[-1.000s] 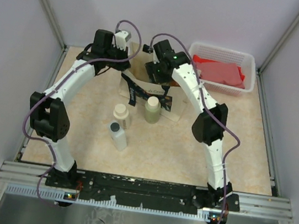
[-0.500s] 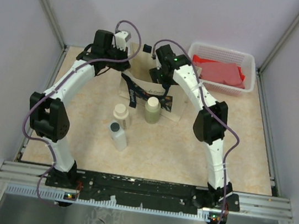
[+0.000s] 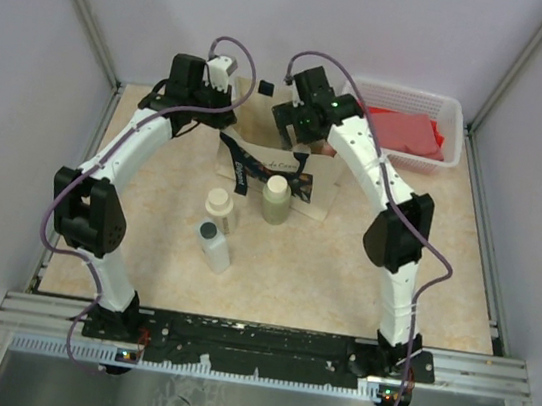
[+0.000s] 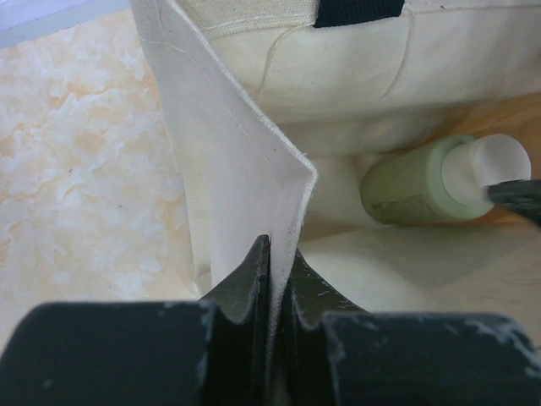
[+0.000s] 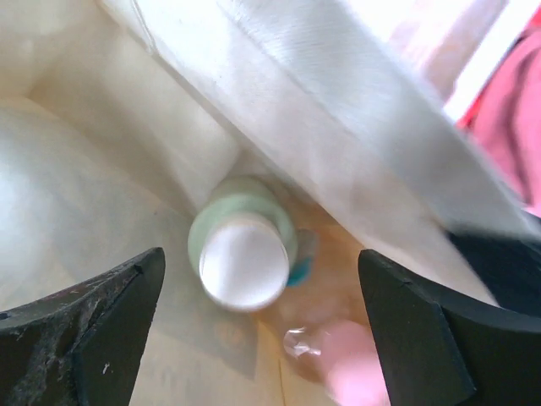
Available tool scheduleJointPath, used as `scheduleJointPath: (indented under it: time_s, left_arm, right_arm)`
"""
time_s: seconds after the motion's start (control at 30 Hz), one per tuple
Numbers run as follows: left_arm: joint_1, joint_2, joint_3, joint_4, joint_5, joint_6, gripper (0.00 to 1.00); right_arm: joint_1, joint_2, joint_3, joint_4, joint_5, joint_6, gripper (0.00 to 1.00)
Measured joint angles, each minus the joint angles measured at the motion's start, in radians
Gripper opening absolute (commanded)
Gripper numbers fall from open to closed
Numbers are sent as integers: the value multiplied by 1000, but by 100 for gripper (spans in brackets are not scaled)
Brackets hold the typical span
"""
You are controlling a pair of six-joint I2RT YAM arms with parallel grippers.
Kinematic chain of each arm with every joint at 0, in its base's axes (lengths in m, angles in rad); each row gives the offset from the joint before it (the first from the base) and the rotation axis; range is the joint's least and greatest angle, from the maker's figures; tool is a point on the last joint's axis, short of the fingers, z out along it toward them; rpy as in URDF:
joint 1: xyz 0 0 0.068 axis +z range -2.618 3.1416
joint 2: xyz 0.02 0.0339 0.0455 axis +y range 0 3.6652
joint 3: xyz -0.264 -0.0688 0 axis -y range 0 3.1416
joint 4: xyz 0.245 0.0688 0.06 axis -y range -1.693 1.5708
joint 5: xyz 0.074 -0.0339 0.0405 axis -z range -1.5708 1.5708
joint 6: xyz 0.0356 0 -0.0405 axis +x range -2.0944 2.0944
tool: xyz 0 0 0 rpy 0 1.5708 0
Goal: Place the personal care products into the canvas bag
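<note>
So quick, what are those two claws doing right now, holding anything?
Left gripper: closed, pinching the rim of the bag.
Right gripper: open and empty, over a green bottle inside the bag.

The marbled table (image 3: pixel 342 274) carries canvas bag (image 3: pixel 258 151), basket (image 3: pixel 406 86), olive bottle (image 3: pixel 276 202), beige bottle (image 3: pixel 218 206), white bottle (image 3: pixel 213 245).

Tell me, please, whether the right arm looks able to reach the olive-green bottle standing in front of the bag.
Probably yes: the right pincer is open and empty over the canvas bag, and the olive-green bottle stands upright nearby, nothing covering it.
</note>
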Motion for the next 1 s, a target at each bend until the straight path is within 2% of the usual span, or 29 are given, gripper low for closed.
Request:
scheduleJointPath:
  time_s: [0.13,0.23,0.33,0.47,0.6,0.77,1.0]
  left_arm:
    - [0,0,0,0,-1,0,0]
    - [0,0,0,1,-3,0,0]
    - [0,0,0,2,-3,0,0]
    - [0,0,0,3,-3,1,0]
    - [0,2,0,3,-3,6,0]
    - [0,5,3,3,-3,10,0]
    - [0,7,4,3,-3,11,0]
  right_arm:
    - [-4,-164,-92,78,8,0,96]
    - [-2,-338,-229,160,5,-5,96]
    - [22,-542,-425,260,8,-35,98]
    - [140,-770,-695,367,26,-80,97]
    - [220,-825,-842,397,3,-59,97]
    - [232,-823,-991,389,-12,6,97]
    - [233,-741,-1018,421,-19,39,99]
